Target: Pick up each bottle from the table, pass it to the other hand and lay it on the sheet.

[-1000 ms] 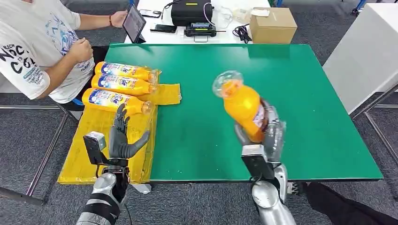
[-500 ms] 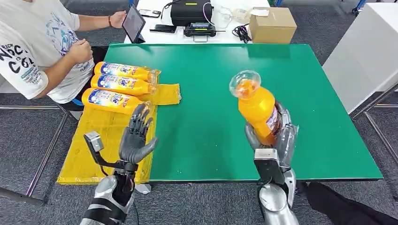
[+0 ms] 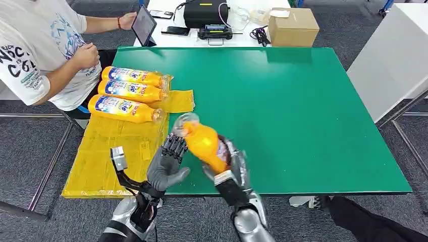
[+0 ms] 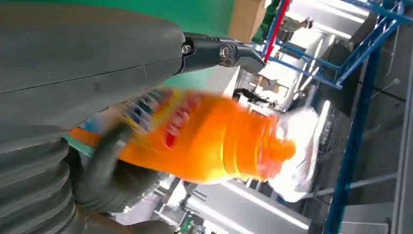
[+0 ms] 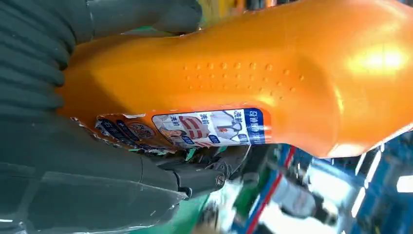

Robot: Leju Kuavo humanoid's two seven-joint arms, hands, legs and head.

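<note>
Since the earlier frame, our right hand (image 3: 228,162) has swung the orange bottle (image 3: 203,143) to lower centre, gripping its base. Our left hand (image 3: 167,162), fingers spread and empty, sits beside it. We close left fully before releasing right.

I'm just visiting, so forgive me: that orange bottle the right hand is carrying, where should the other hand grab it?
Probably around the upper body, just below the neck. The right hand wraps the orange bottle at its lower, labelled half, leaving the top free and tilted toward the left hand, which waits open beside it. Coming in from the robot's left looks best.
</note>
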